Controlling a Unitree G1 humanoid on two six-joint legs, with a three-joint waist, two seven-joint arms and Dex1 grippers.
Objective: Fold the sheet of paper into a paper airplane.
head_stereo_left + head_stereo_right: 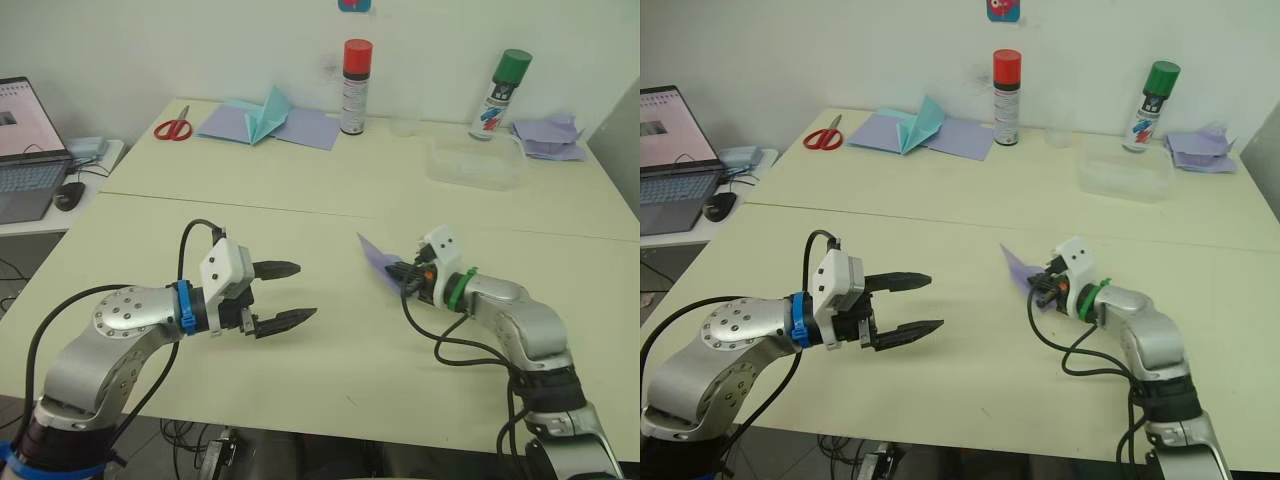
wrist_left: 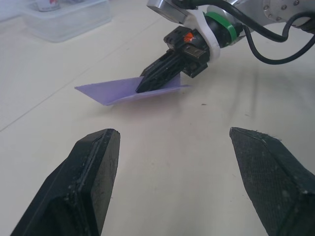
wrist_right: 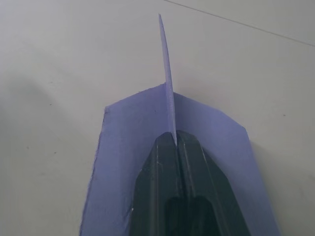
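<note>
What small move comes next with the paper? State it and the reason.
Probably carry the paper to the right with the right gripper. The right gripper is shut on the paper's central fold, wings spread just above the table, while the left hangs open and apart from it.

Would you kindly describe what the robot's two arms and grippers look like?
Both arms are silver metal with looping black cables. The left gripper has a white housing, a blue wrist band and two black fingers. The right gripper has a white housing, a green wrist band and an orange spot.

Lavender sheet of paper (image 2: 123, 91) — black fingers (image 2: 157, 76).
</note>
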